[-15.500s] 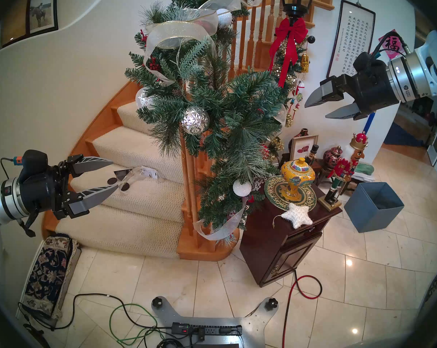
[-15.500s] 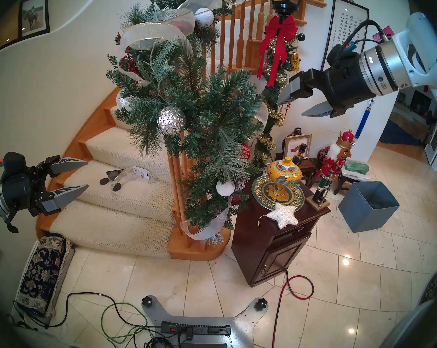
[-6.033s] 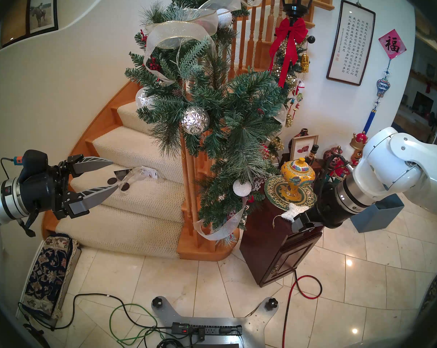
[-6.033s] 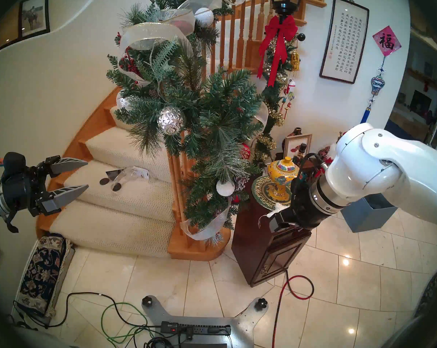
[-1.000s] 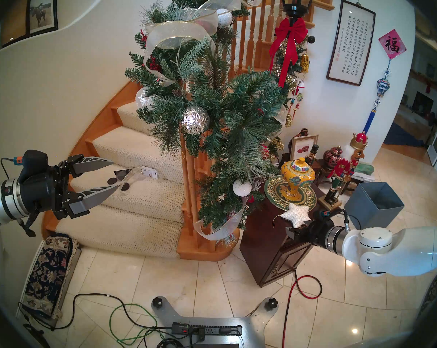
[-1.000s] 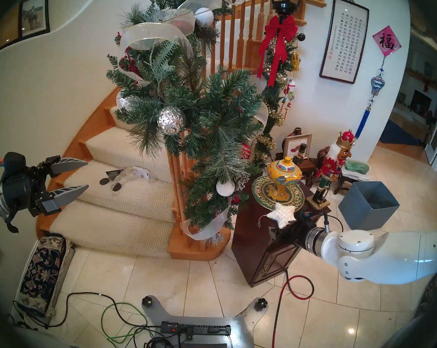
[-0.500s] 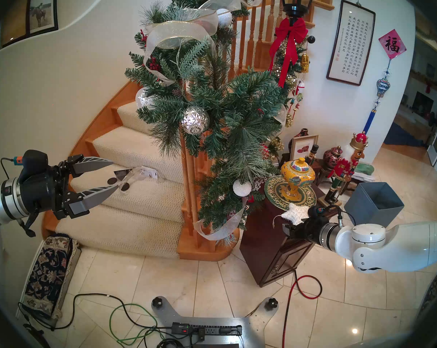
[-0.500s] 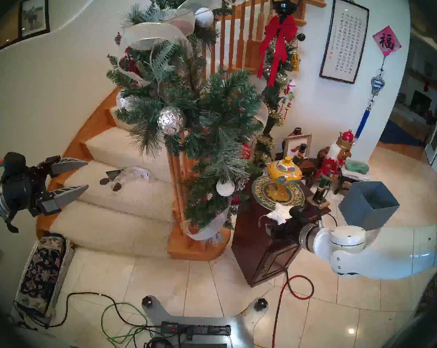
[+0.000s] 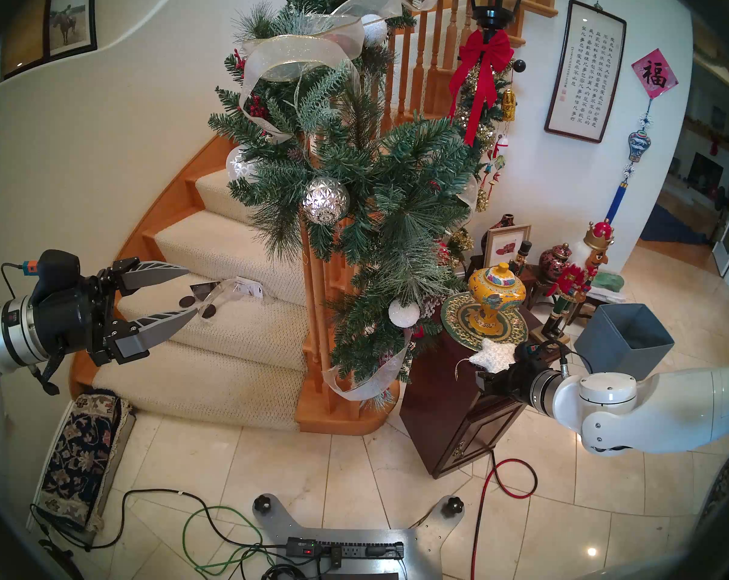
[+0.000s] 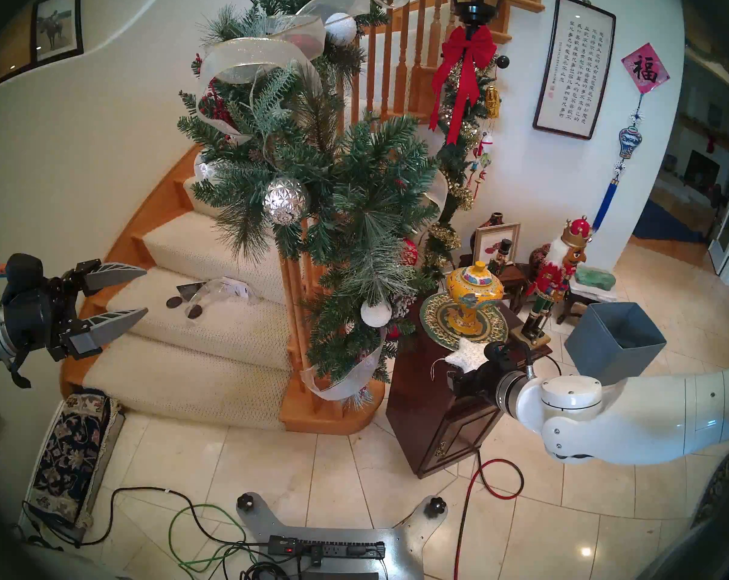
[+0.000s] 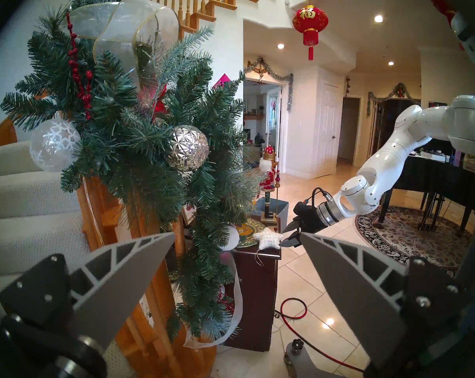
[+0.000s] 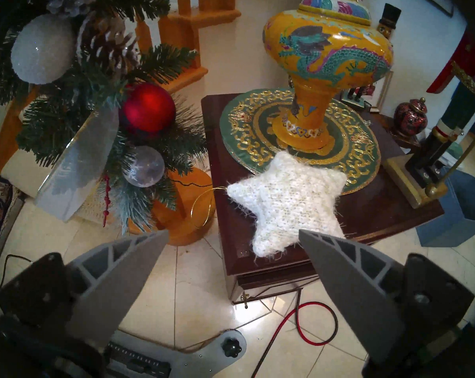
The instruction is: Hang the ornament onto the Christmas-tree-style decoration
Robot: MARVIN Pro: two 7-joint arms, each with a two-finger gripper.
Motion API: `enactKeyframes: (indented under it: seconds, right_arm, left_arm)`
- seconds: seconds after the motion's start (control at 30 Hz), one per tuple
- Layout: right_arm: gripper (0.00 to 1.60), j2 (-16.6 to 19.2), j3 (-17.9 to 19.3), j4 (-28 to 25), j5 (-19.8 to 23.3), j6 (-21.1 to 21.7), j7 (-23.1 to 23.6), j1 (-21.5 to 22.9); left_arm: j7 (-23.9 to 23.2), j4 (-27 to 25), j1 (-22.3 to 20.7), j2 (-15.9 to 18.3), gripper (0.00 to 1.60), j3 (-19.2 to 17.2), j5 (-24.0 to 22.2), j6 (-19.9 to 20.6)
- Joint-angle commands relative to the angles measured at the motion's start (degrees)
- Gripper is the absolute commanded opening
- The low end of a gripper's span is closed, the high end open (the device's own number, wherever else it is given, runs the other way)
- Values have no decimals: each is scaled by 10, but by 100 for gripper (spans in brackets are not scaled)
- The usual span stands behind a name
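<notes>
— Star (image 12: 285,203) position?

— It lies on the dark wooden surface (image 12: 394,213), one point over the green-and-gold mat (image 12: 353,156), low and right of centre in my head view. The gold loop (image 12: 202,205) hangs off the edge.

— Your fingers?

— My right gripper (image 12: 233,233) is spread wide just short of the star, touching nothing. My left gripper (image 9: 189,290) is also apart, mid-left, clear of the garland (image 9: 375,181).
</notes>
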Motion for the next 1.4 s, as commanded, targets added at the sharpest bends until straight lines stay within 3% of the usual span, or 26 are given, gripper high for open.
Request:
enactKeyframes:
  seconds: [0.0, 0.3, 0.83, 1.37]
  right_arm:
    - [160, -13, 8, 5, 4, 2, -22, 5]
    - [160, -21, 11, 11, 16, 11, -32, 8]
    - [160, -29, 17, 29, 25, 87, -19, 34]
    - [160, -49, 26, 50, 46, 110, -14, 36]
  left_arm:
    - [0, -1, 0, -1, 160, -1, -1, 0]
    - [0, -1, 0, -1, 160, -1, -1, 0]
    - [0, -1, 0, -1, 160, -1, -1, 0]
    - [0, -1, 0, -1, 160, -1, -1, 0]
